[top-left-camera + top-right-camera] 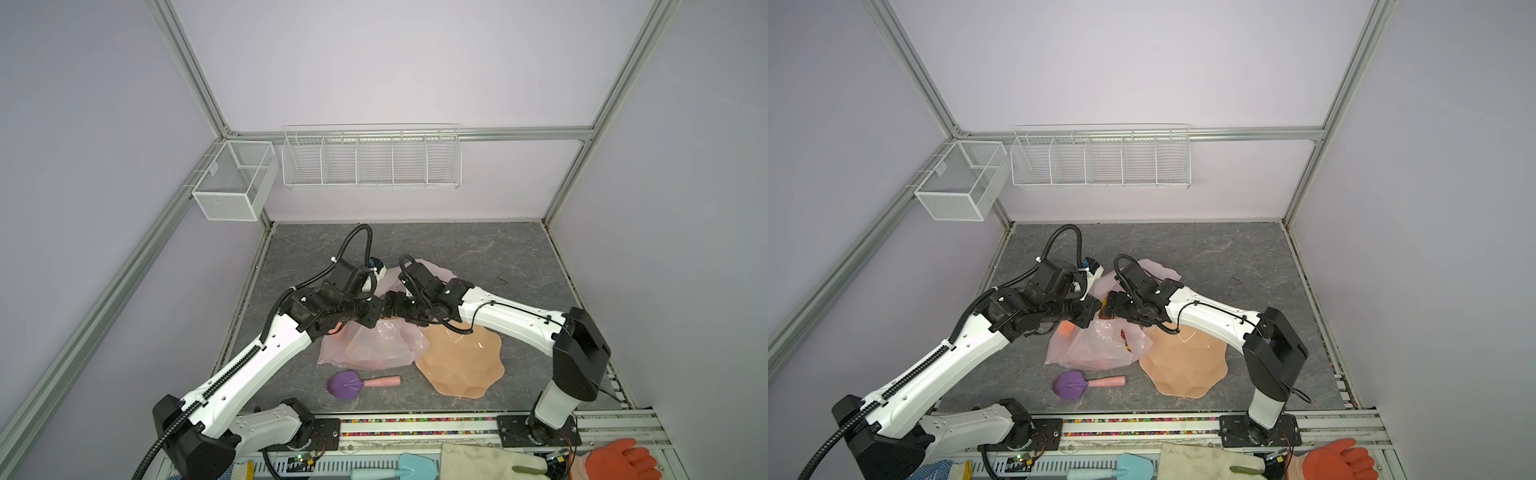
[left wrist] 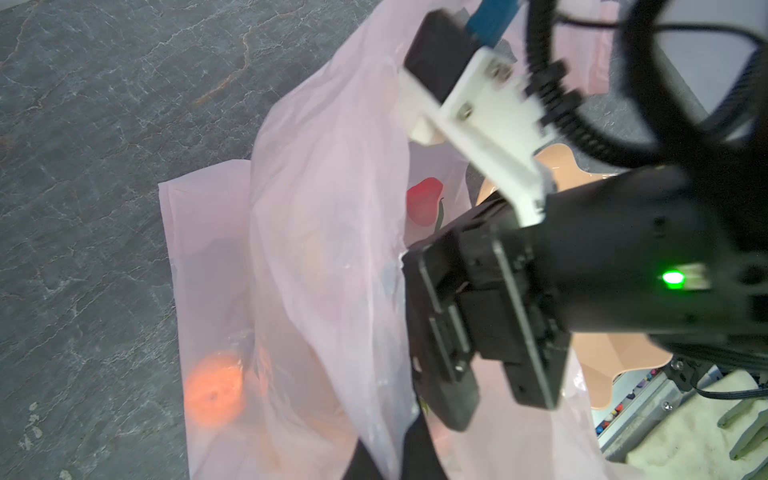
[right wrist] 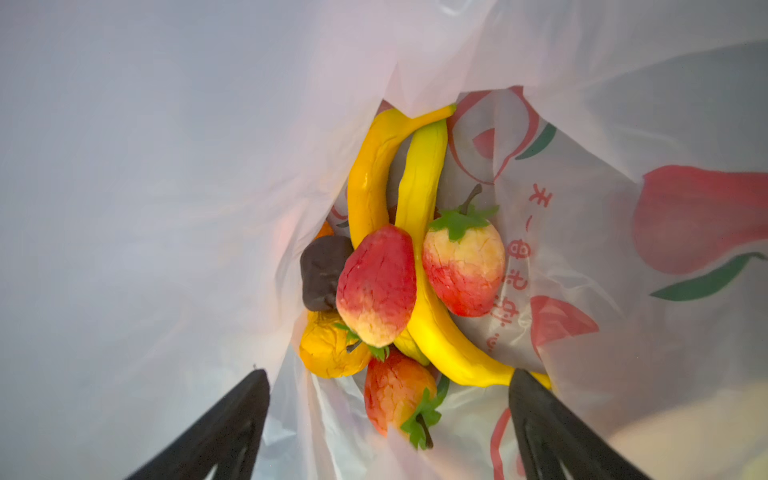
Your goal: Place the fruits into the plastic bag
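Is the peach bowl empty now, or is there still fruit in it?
Empty, as far as it shows. The peach bowl looks bare in both top views, though the right arm hides its far edge.

Printed marks appear only on the plastic bag. In the right wrist view a column of red characters runs down its inner wall beside the strawberries; they look East Asian, seen through the film, and cannot be read with confidence. Red fruit shapes with green leaf strokes are printed alongside. No other label, brand or number is legible in any view.
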`<state>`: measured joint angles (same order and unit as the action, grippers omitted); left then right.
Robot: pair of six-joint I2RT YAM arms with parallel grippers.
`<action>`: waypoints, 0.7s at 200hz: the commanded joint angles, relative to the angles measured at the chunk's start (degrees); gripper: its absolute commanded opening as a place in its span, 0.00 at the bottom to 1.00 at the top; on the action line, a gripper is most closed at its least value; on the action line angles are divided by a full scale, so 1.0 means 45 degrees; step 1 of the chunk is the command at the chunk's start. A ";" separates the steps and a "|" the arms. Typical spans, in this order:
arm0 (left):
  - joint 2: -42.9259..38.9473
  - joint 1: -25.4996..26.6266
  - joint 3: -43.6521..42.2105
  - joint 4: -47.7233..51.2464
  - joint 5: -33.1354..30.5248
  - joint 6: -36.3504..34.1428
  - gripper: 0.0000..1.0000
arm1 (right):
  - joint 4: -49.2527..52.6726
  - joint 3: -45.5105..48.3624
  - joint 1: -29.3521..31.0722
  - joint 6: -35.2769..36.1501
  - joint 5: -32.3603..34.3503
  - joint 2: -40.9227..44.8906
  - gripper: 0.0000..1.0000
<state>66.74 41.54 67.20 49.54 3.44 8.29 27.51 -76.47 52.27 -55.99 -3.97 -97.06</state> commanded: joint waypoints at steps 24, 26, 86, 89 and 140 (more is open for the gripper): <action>-0.0203 0.0046 -0.0165 -0.0274 -0.0014 -0.0052 0.00 | 0.2079 0.0433 0.0013 0.1228 0.1330 0.1670 0.90; -0.0232 0.0046 -0.0167 -0.0283 -0.0011 -0.0048 0.00 | 0.2151 0.0431 0.0007 0.1269 0.1384 0.1745 0.90; -0.0094 0.0046 -0.0031 -0.0452 0.0330 -0.0066 0.00 | 0.3995 0.0428 -0.0183 0.3043 0.2722 0.3923 0.89; -0.0086 0.0046 -0.0024 -0.0470 0.0361 -0.0071 0.00 | 0.4133 0.0388 -0.0182 0.3178 0.2833 0.3989 0.89; -0.0086 0.0046 0.0023 -0.0734 0.0795 0.0051 0.00 | 0.5891 0.0074 -0.0761 0.5819 0.4138 0.4194 0.89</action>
<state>66.74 41.54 67.16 47.40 5.50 8.34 48.56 -75.55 50.30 -37.82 10.72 -77.78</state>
